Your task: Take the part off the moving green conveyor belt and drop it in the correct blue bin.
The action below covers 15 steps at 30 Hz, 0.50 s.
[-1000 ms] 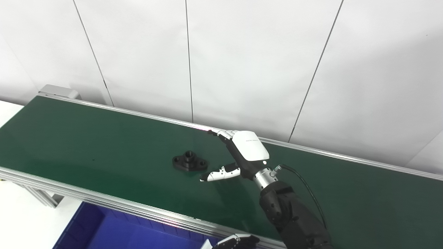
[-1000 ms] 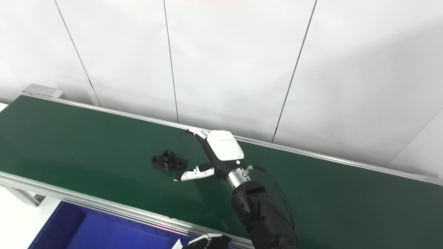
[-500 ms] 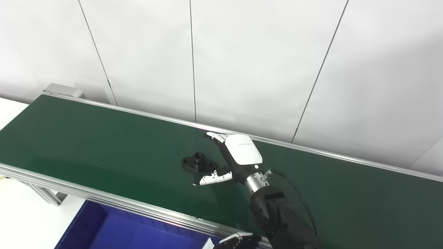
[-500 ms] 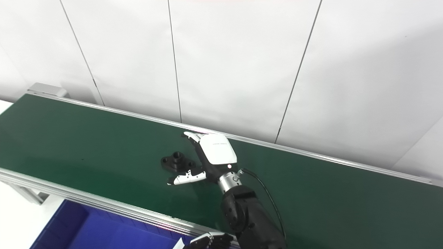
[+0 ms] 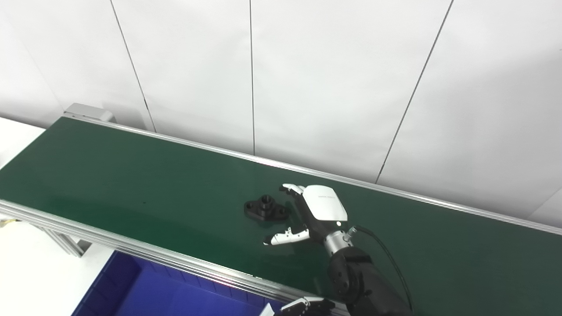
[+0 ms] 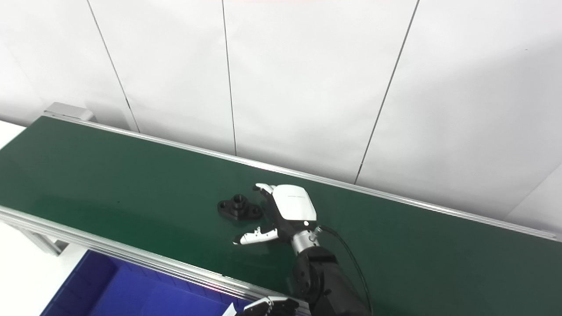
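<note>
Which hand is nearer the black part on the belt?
Right. The right hand is open on the belt just right of the black part, fingers apart around it. The left hand sits at the picture's bottom edge, beyond the belt's near rail.

one green belt [image 5: 131, 184] in play, running across the picture. one black part [image 5: 266, 209] on it, near the belt's middle, the only piece riding there. one blue bin [image 5: 145, 292] showing below the belt's near edge. two hands on the count: the right hand [image 5: 317, 213], fingers spread and empty, sits just beside the part, and the left hand [image 5: 303, 307] barely peeks in at the bottom edge, too little of it to read.
</note>
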Available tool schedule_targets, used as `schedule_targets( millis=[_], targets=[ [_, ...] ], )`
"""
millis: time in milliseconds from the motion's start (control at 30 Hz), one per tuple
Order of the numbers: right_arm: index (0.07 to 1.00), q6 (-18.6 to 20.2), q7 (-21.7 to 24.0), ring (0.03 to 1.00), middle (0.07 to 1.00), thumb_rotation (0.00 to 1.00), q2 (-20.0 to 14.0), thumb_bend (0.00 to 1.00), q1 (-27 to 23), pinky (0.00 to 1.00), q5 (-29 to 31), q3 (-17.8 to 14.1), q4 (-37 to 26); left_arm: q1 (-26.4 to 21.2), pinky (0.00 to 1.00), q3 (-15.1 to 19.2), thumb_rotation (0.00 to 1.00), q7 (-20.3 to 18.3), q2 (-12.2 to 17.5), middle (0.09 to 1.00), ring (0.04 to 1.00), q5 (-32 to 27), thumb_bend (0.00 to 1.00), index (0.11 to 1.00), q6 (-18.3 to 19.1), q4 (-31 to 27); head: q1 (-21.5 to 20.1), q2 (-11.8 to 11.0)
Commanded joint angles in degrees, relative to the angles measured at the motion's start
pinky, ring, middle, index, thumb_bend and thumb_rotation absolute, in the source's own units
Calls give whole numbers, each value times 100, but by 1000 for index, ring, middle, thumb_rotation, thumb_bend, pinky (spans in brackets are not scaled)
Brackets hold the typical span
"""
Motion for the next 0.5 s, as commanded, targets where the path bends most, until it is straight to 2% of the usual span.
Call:
schedule_targets(
  millis=[0,333,467],
  targets=[
    [831,-143,-197,785,797,606,40,931,-323,754,65,-6,32,38,691,3,739,62,-10,730,707,154,941,744,-178,-174,-18,17],
    [825,-336,-350,771,789,577,-78,916,-295,734,249,10,240,129,722,85,726,-138,23,732,720,21,931,749,-179,-287,-39,38],
    [822,-323,-396,766,785,574,-58,911,-293,727,277,35,269,125,721,73,722,-45,24,729,715,101,925,745,-179,-294,-31,39]
  ],
)
